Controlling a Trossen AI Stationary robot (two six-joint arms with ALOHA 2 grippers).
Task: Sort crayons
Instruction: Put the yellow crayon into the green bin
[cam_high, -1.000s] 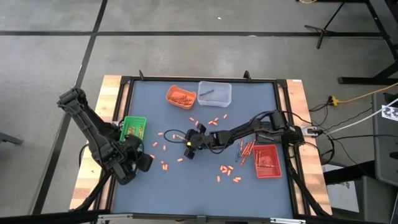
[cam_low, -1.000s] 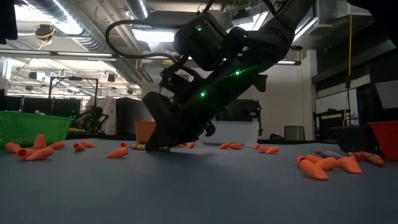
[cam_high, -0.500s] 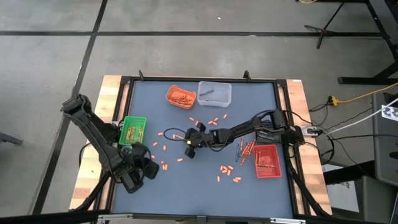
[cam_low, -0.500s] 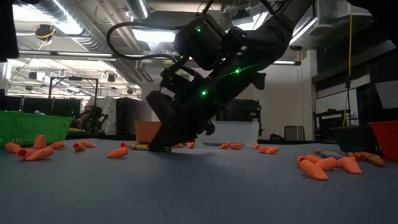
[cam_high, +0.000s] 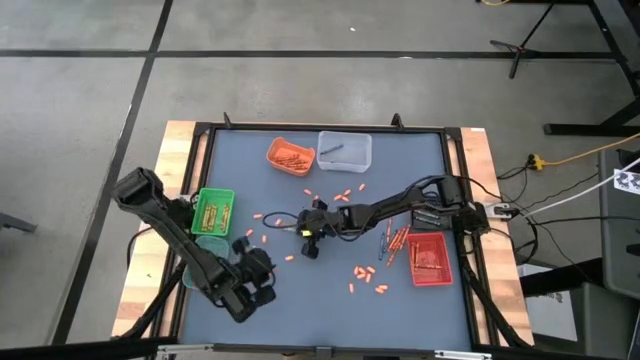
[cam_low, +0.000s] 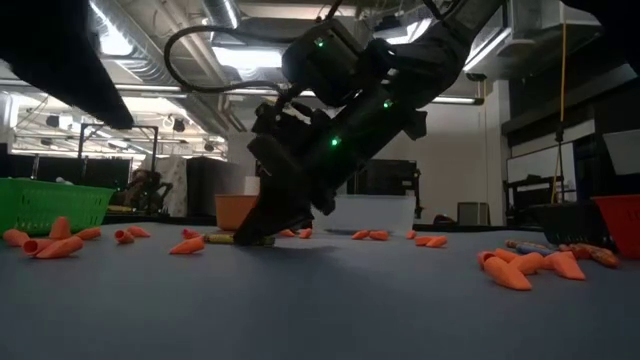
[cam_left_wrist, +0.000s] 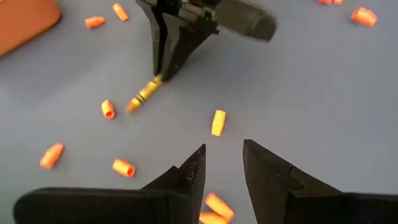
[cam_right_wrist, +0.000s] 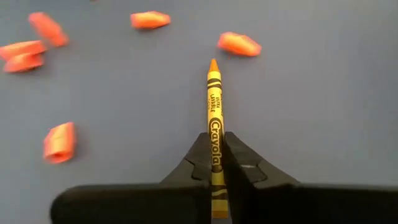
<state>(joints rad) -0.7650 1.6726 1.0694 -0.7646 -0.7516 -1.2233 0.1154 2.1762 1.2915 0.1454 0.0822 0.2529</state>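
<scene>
Because the yellow crayon (cam_right_wrist: 215, 124) is pinched around its middle by the right gripper (cam_right_wrist: 214, 163), with about half of its length sticking out ahead of the fingertips, a slip or a twist in the grasp can be expected if it is lifted or swung quickly. It is held low over the middle of the blue table (cam_high: 330, 300), its tip close to the surface, so a snag on the mat cannot be ruled out. Short orange pieces (cam_high: 365, 270) are scattered all around it, and one could be knocked aside by the protruding tip. The left gripper (cam_left_wrist: 222, 168) is held spread apart and empty near the table's front left, just beside the green tray (cam_high: 214, 210), and is pointed toward the right arm; a collision could be caused if both arms were moved through the centre together. A wrong drop is also possible, since the orange tray (cam_high: 290, 155), the clear tray (cam_high: 345, 150) and the red tray (cam_high: 430, 260) are set apart.
</scene>
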